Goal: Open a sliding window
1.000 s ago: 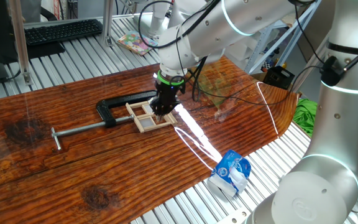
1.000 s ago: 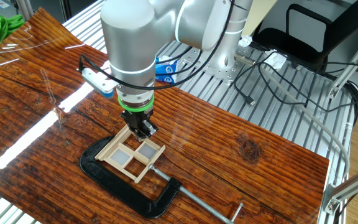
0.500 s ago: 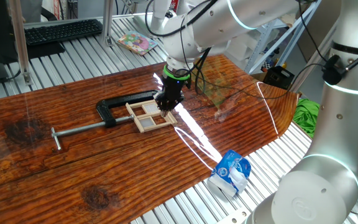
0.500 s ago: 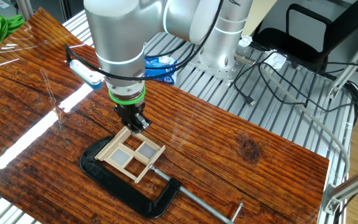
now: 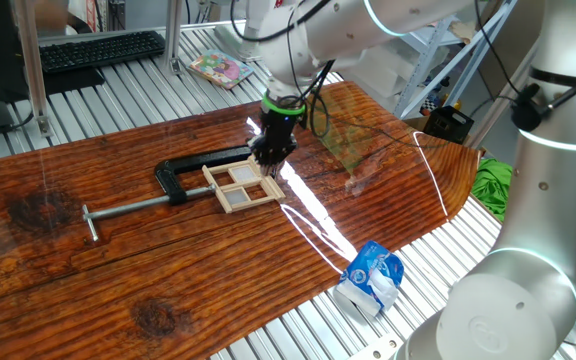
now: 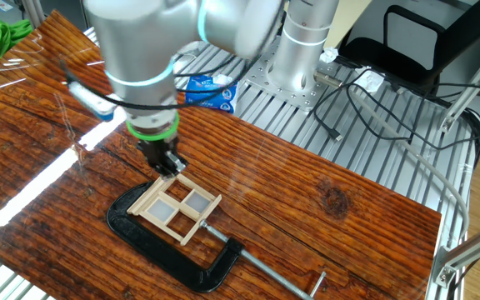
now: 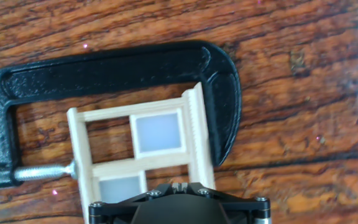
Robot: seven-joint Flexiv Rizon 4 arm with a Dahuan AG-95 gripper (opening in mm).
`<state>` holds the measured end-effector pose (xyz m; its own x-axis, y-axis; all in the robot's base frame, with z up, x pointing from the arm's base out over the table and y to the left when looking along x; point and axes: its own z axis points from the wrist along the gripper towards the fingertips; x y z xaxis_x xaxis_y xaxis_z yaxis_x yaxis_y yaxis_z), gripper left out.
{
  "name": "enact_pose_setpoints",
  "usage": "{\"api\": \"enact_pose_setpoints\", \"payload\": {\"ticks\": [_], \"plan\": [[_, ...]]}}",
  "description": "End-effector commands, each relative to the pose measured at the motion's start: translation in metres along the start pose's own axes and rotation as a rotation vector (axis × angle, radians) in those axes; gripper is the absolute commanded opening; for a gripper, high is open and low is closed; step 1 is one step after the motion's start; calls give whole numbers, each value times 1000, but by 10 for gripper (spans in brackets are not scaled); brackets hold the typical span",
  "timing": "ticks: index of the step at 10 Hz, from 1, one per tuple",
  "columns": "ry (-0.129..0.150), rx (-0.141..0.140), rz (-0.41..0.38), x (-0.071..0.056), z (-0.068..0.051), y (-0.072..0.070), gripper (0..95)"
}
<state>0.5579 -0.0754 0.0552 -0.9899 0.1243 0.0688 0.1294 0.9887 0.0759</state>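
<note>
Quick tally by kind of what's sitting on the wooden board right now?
Model window: 1
Black clamp: 1
Total: 2
Off the board, on the slatted table: blue-and-white packet: 1

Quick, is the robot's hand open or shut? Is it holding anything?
Gripper: jaws shut, holding nothing, just above the sliding window's edge.

In the hand view, the bottom edge cuts off the small pale wooden window with crossbars (image 7: 138, 155), and the black tool body covers its lower part. The left edge cuts the black metal clamp (image 7: 104, 68). The tool's fingertips cannot be seen there.
</note>
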Motion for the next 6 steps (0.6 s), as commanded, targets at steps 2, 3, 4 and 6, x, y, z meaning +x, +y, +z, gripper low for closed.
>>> {"api": "enact_pose_setpoints", "payload": {"ticks": [2, 3, 4, 6], "plan": [[15, 10, -103, -8, -2, -17, 0], [17, 13, -109, -9, -2, -20, 0], [19, 19, -112, -10, -2, -22, 0], [24, 23, -104, -11, -3, -24, 0]]}}
